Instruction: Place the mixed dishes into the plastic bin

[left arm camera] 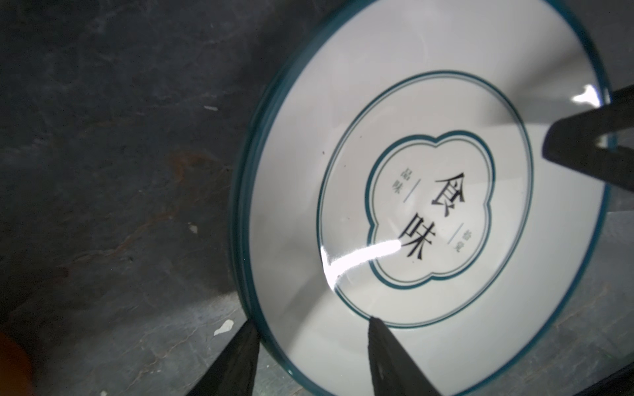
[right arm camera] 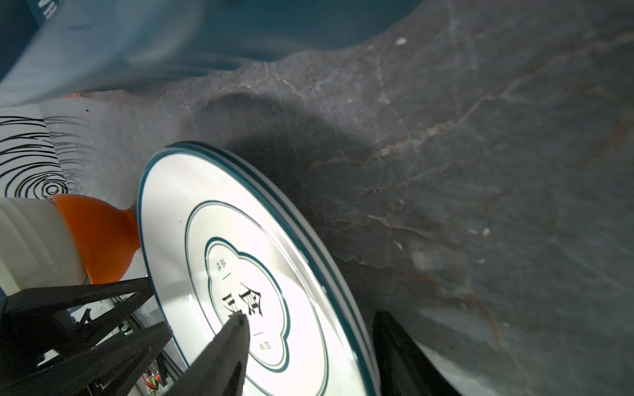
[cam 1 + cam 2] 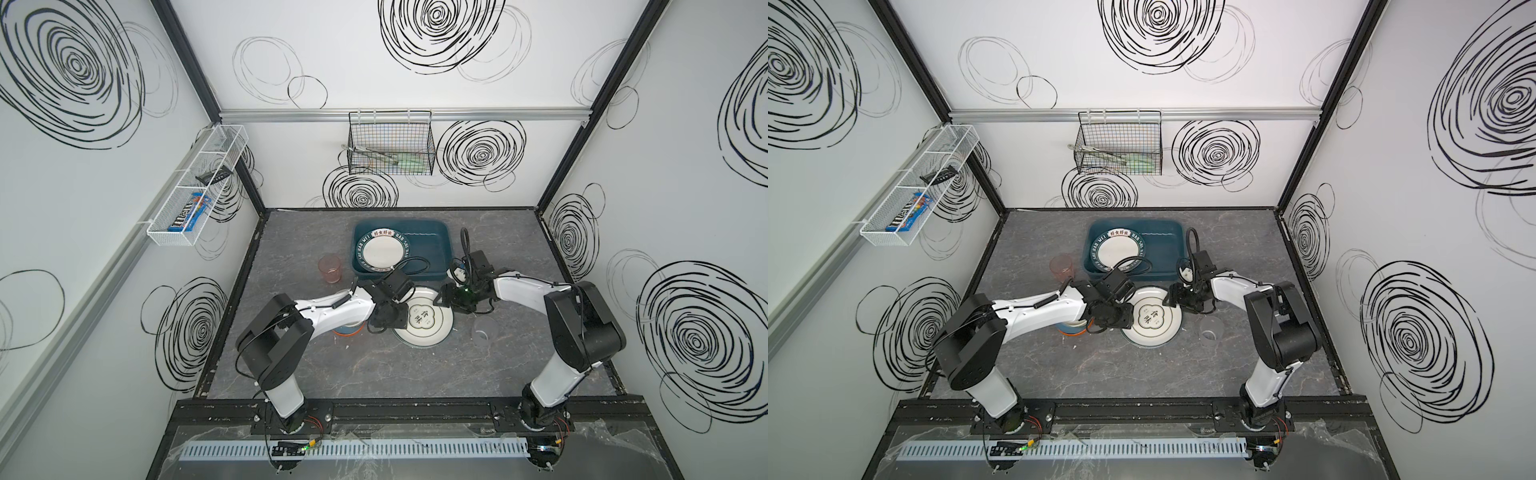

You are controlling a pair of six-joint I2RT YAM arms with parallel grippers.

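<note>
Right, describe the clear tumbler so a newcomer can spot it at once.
Start from the dark teal bin at the back of the grey table; in front of it lies a white plate. The clear tumbler stands to the right of that plate in both top views. It is colourless, unlike the pink tumbler left of the bin.

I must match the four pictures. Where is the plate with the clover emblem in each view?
Top view: the plate, just below centre.
Top view: the plate, just below centre.
Left wrist: the plate fills much of the picture.
Right wrist: the plate, seen obliquely, beside the orange bowl.
Shared landmark: its clover emblem, in all four.
</note>
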